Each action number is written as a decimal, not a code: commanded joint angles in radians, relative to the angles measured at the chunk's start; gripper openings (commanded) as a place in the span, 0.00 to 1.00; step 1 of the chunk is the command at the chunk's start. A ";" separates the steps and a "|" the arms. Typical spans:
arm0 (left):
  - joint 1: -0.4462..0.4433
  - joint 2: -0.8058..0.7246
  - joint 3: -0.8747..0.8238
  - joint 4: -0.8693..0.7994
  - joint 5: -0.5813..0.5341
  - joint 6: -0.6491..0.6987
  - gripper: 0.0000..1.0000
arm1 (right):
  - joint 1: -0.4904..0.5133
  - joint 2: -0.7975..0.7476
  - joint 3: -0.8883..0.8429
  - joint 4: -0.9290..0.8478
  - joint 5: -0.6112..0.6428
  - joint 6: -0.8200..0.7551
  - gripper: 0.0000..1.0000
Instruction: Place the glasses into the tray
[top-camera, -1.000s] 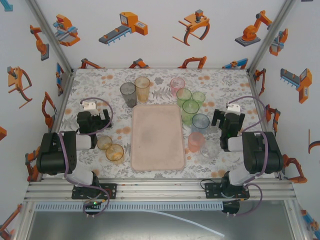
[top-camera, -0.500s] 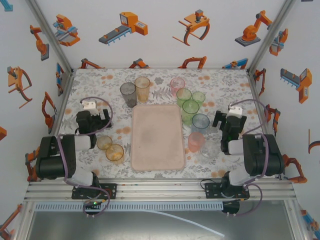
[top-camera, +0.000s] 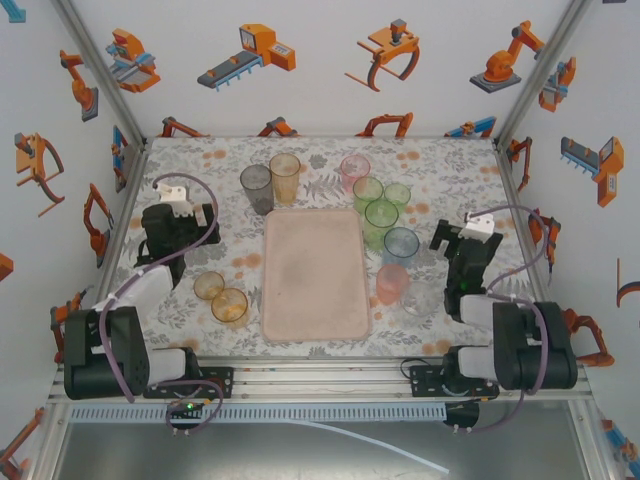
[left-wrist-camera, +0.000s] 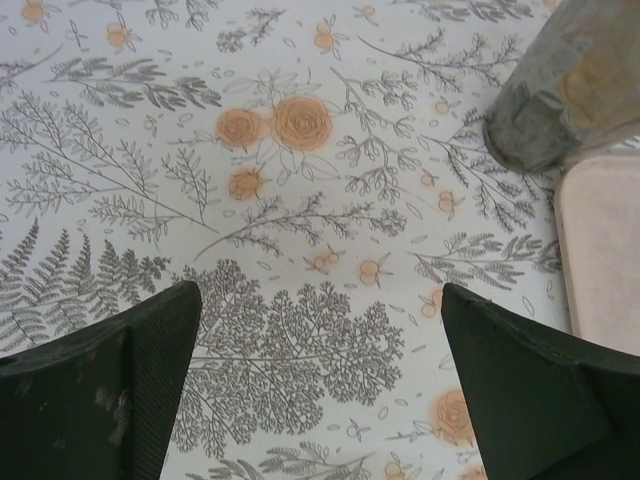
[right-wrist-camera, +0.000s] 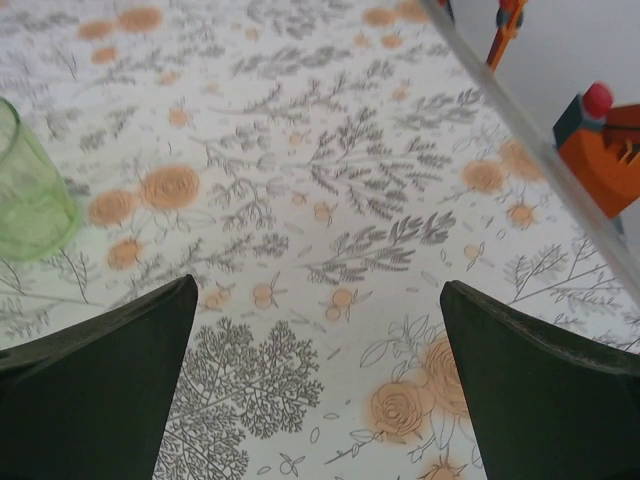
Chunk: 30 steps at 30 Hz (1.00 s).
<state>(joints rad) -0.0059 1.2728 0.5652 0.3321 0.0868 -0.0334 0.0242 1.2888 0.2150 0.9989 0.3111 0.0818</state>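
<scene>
On the flower-patterned table (top-camera: 450, 170), the pale-pink tray (top-camera: 315, 272) was found lying flat between the two arms, with every tumbler standing outside it. A grey tumbler (top-camera: 257, 186) and an amber tumbler (top-camera: 285, 175) were set just beyond its far left corner. Three green tumblers (top-camera: 381, 216), a pale blue tumbler (top-camera: 401, 245), a pink tumbler (top-camera: 392, 283) and a clear tumbler (top-camera: 420, 298) were grouped along its right side, and two low amber tumblers (top-camera: 229, 306) near its left side. The left gripper (top-camera: 178, 218) was held over bare table left of the tray, spread wide with nothing grasped. The right gripper (top-camera: 465, 245) was likewise spread wide and unladen, just right of the blue tumbler.
</scene>
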 joint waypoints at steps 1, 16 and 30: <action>-0.009 -0.039 0.069 -0.164 0.022 0.002 0.97 | 0.005 -0.046 -0.003 -0.049 0.065 0.019 0.99; -0.023 -0.097 0.373 -0.655 0.102 0.035 0.97 | 0.005 -0.290 0.290 -0.704 0.180 0.234 0.99; -0.038 0.027 0.785 -1.168 0.353 0.176 0.97 | 0.016 -0.422 0.816 -1.446 -0.130 0.431 0.99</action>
<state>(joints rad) -0.0341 1.2724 1.2781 -0.6830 0.3344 0.0994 0.0341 0.9573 1.0519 -0.3325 0.3355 0.5236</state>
